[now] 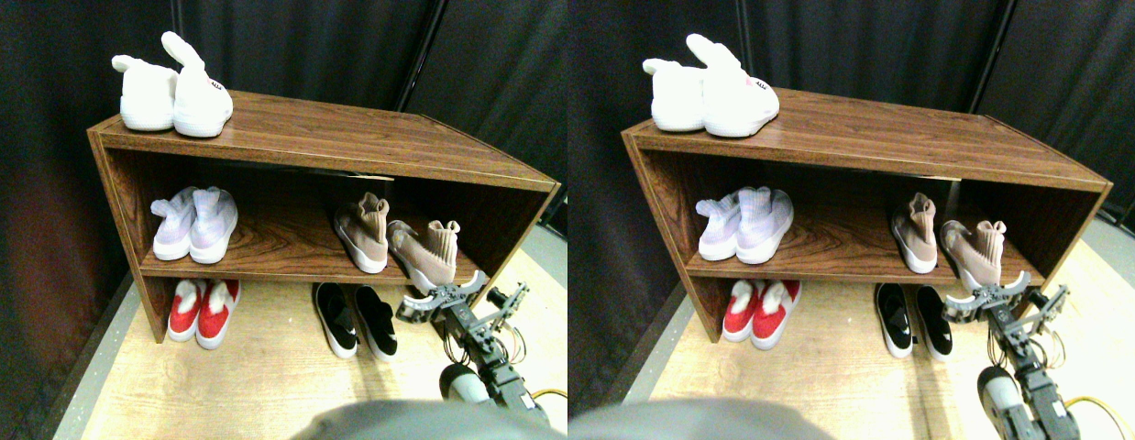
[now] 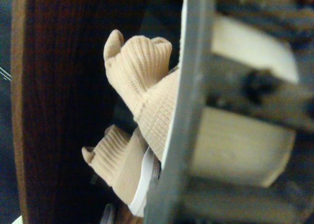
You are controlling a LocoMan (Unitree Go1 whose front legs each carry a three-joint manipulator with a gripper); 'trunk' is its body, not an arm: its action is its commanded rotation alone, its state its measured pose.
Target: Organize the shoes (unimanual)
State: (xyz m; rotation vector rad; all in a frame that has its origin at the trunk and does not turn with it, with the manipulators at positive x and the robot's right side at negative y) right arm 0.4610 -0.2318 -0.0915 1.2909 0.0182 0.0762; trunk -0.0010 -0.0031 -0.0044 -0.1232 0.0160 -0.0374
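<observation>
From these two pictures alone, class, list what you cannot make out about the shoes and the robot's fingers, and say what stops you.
1. Whether the right gripper touches the nearer tan shoe: stereo view, too small; wrist view, jaw frame covers it.
2. Fingers open or shut: no gap shows in either view.
3. Toes of the black slip-ons and red shoes: hidden under the shelf board.

Forward-down stereo; wrist close, perhaps sideways.
</observation>
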